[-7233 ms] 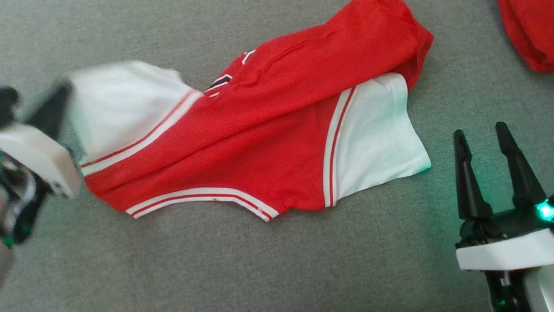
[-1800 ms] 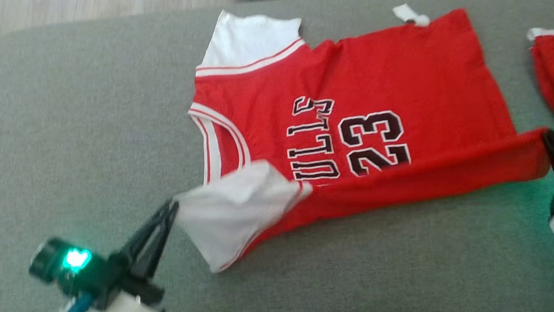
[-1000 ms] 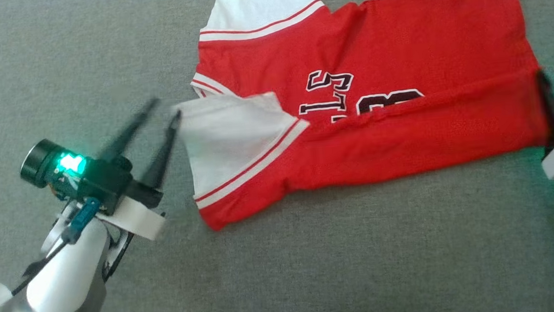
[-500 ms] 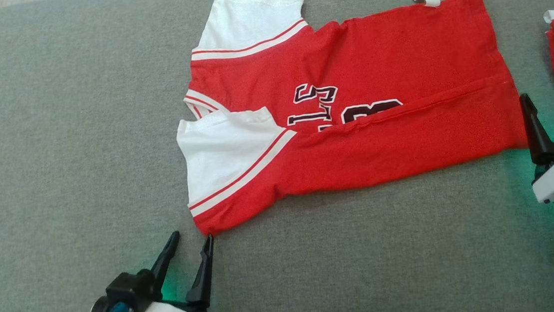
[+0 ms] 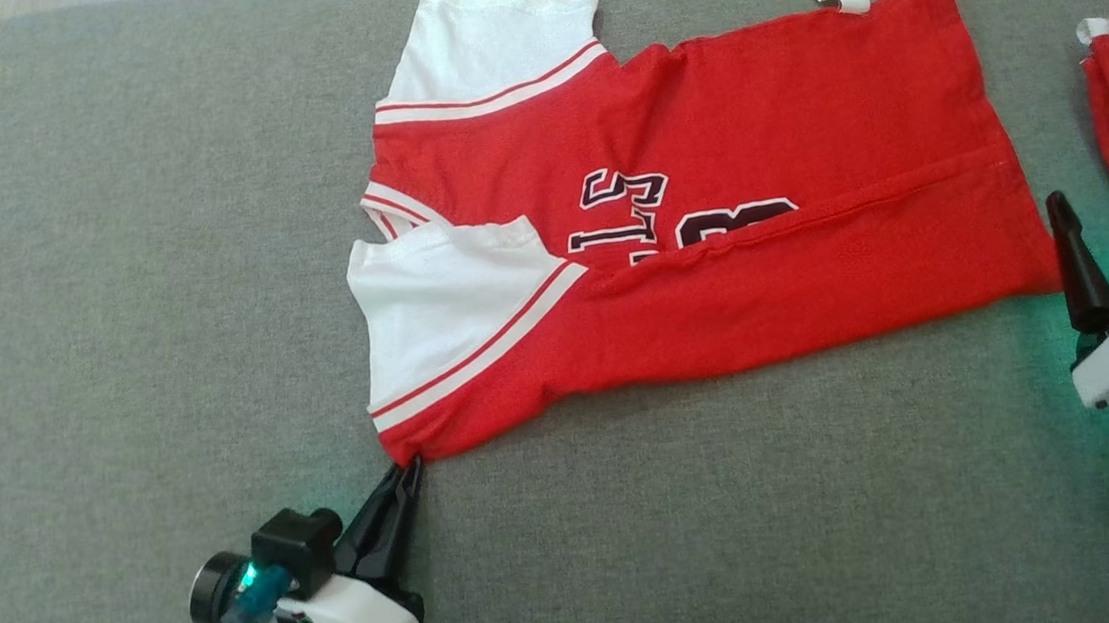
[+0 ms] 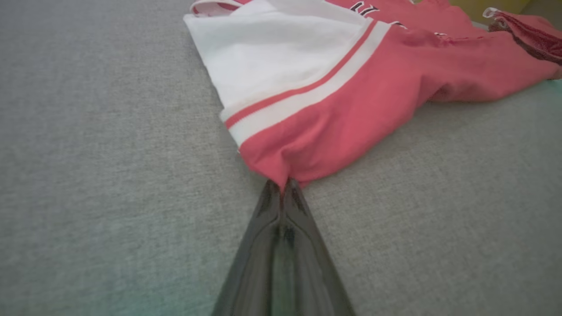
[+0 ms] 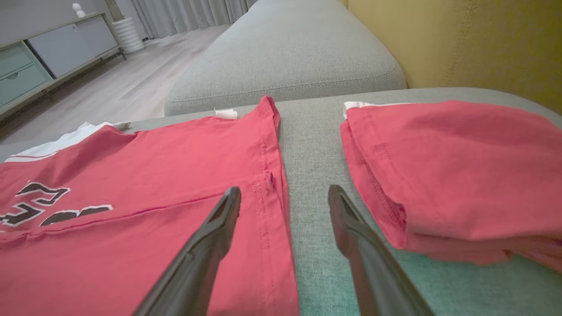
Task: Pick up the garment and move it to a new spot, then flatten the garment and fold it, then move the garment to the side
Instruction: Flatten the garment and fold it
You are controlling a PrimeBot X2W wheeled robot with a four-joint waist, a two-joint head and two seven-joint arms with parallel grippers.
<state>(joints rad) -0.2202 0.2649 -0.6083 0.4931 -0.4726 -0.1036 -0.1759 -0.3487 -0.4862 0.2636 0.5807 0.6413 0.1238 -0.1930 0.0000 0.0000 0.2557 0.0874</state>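
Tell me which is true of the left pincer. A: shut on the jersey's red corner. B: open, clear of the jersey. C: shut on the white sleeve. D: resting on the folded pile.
A: the left pincer is closed, with the red corner of the jersey pinched at its tips.

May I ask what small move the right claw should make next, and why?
Probably ease the right claw onto the near hem corner of the jersey and shut it: the left claw pinches the opposite near corner, while the right one stands open at the hem.
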